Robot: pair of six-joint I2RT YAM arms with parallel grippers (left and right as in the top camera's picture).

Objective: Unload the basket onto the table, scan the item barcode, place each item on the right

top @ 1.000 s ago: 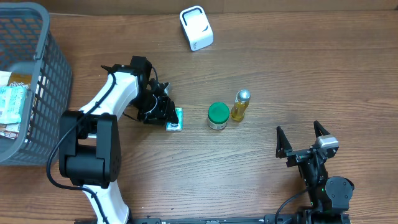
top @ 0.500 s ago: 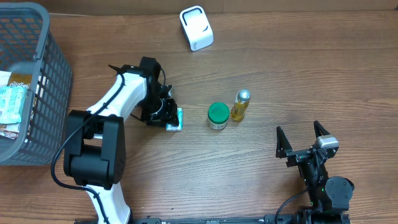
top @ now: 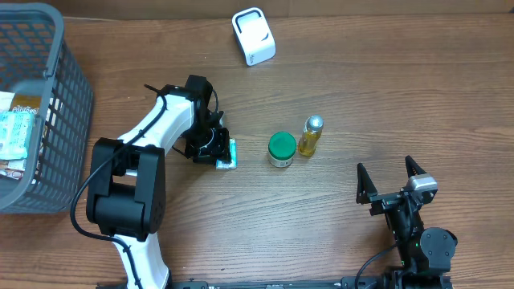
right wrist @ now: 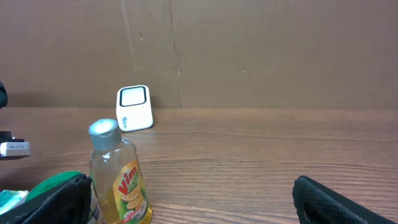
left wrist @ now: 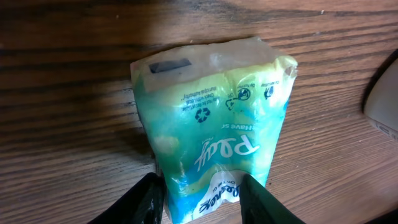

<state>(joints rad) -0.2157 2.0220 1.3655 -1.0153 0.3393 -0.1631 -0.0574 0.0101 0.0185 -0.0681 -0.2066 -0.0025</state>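
Item: tissue pack (left wrist: 211,118) — flat on the surface (top: 361,96), near the green-lidded jar (top: 281,148), well apart from the scanner (top: 254,36).
Left gripper (left wrist: 202,196): jaws part-open, 1 each side of the pack's narrow end, seemingly touching; we cannot tell if the hold is firm.
Why there: we judge the narrow end fits the jaws and leaves the printed face free.
Right gripper (top: 385,164): jaws spread wide, nothing in them — parked near edge, clear of the work.
Barcode: none we can see on the upward face.
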